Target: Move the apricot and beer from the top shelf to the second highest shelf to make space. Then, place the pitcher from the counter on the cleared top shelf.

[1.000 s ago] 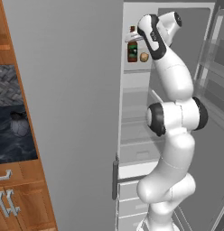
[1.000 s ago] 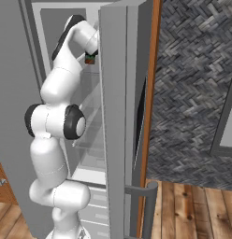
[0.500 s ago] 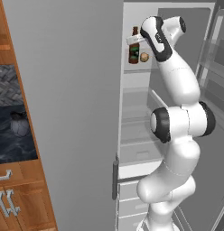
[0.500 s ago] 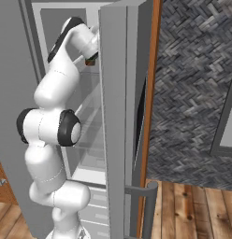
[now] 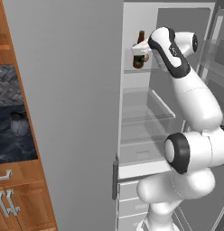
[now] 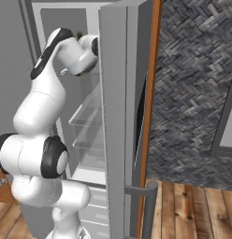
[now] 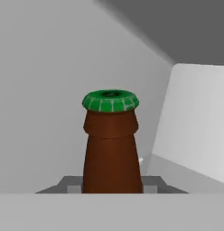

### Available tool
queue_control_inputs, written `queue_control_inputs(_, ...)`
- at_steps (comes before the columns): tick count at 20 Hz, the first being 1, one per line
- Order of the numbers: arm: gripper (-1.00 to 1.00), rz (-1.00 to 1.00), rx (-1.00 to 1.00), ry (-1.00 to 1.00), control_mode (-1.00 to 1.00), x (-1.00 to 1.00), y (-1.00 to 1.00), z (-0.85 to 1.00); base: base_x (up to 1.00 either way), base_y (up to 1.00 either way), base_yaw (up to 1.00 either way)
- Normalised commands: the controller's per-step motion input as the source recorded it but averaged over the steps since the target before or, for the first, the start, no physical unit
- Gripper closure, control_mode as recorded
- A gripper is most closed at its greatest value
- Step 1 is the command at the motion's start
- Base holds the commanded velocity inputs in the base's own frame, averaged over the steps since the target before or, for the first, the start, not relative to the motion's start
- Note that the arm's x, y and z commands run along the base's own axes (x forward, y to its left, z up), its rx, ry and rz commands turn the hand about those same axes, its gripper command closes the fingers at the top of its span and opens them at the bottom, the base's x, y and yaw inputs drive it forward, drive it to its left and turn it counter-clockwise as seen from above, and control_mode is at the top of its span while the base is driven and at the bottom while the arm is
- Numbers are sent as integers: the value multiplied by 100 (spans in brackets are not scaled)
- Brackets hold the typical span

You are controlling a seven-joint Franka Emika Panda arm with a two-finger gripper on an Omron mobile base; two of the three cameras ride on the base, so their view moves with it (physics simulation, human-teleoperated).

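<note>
Hand view is showing the beer (image 7: pixel 111 144) held between the fingers. Left base view is showing the bottle (image 5: pixel 139 52) at the top shelf (image 5: pixel 132 71).

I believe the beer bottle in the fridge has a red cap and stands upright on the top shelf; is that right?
Not quite: the beer bottle has a green cap, as the hand view shows. It is at the top shelf, but held in the gripper, seen in the left base view.

A grey fridge door (image 6: pixel 120 116) is seen open beside a herringbone stone wall (image 6: pixel 192 79), a plank floor (image 6: pixel 192 210) and wooden cabinets (image 5: pixel 19 194).
</note>
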Motion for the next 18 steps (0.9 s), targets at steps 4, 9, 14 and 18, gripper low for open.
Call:
queue_control_inputs(4, 100, -12, 0, -9, -100, -100, -12, 20, 0, 0, 0)
queue_control_inputs(9, 100, -16, 0, 0, -100, -100, -36, 21, 0, 0, 0)
queue_control_inputs(14, 100, -18, -1, 0, -100, -100, -32, -4, 0, 0, 0)
queue_control_inputs(18, 100, -18, 1, 10, -100, -84, -8, -27, 0, 0, 0)
